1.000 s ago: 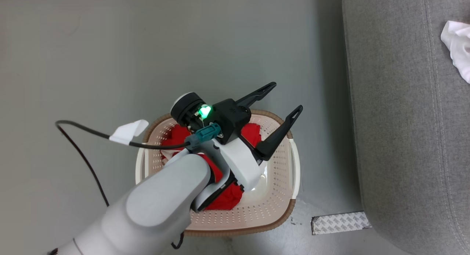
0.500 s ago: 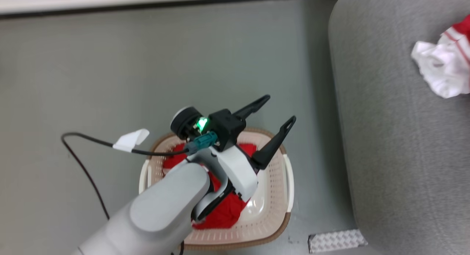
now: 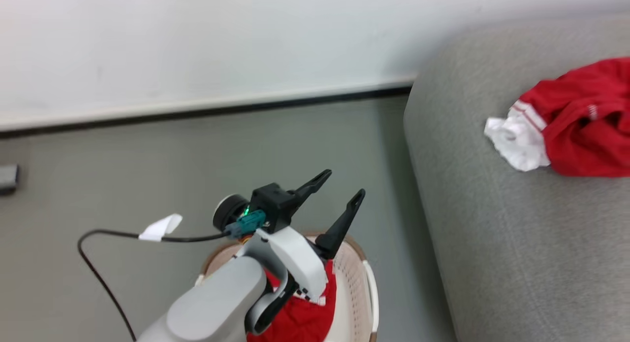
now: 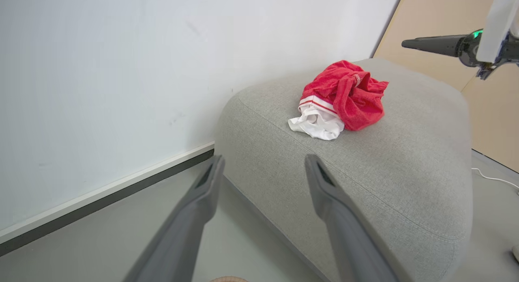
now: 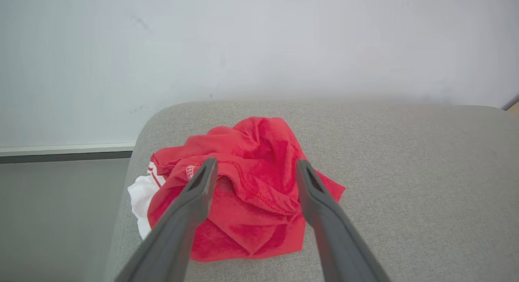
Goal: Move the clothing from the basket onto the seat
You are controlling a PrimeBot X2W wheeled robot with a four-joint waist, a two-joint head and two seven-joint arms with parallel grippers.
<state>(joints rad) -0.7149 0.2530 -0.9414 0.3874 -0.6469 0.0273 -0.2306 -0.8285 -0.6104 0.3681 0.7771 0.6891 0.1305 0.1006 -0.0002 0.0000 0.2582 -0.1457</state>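
One piece of the clothing, red with a white striped part, lies crumpled on the grey seat. My right gripper is open, held well back from this garment and pointing toward it, with nothing between its fingers. More red clothing lies in the cream basket on the floor, partly hidden under my left arm. My left gripper is open and empty above the basket's far rim, pointing toward the seat. Past the left gripper, the garment shows on the seat, with one dark finger of my right gripper beyond it.
A white wall with a dark baseboard runs behind the grey floor. A black cable with a white tag trails from my left wrist. A small dark object sits at the far left. A beige panel stands behind the seat.
The head camera has tilted up, bringing the wall and most of the garment on the seat into view. My left gripper stays open above the basket.
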